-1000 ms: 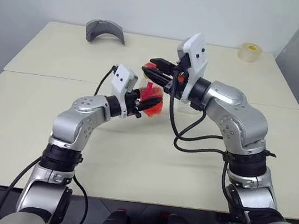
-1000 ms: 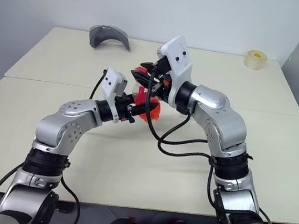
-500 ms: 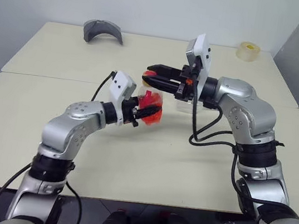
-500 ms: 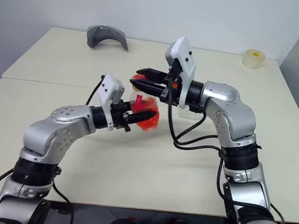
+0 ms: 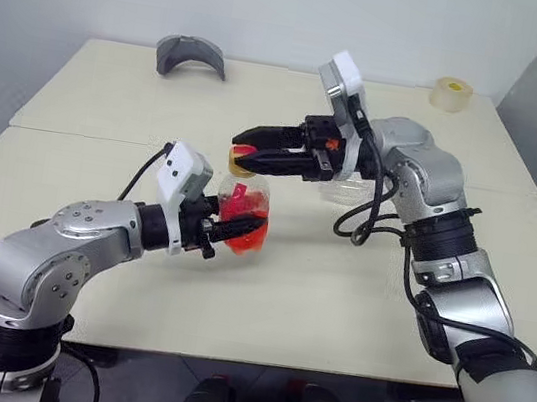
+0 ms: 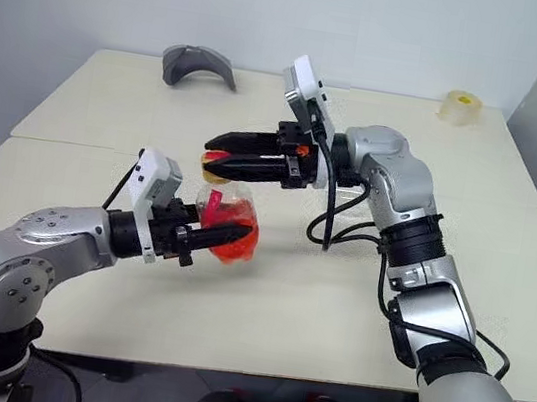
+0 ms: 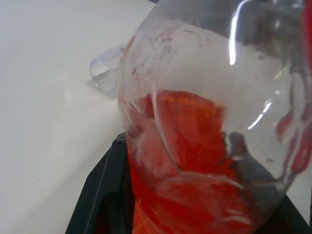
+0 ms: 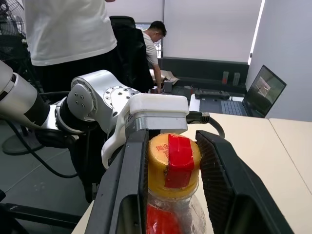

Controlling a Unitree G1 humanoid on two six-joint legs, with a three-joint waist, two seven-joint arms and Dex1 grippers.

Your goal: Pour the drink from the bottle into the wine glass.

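Left hand (image 5: 215, 234) grips the bottle (image 5: 239, 219); right hand (image 5: 245, 152) seemingly straddles its cap (image 8: 173, 165).

Bright, even light falls from overhead on the tabletop (image 5: 333, 312), with soft shadows beneath the arms. Up against the left hand (image 5: 234, 231), the bottle (image 7: 204, 126) shows white glare streaks and looks soft, out of focus.

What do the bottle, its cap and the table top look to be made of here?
Bottle: thin clear plastic, probably; glossy, with creased highlights over the red drink. Cap: opaque yellow plastic with a red strip across it, matte. Table: smooth cream laminate or painted board, dull sheen; which of the two is unclear.
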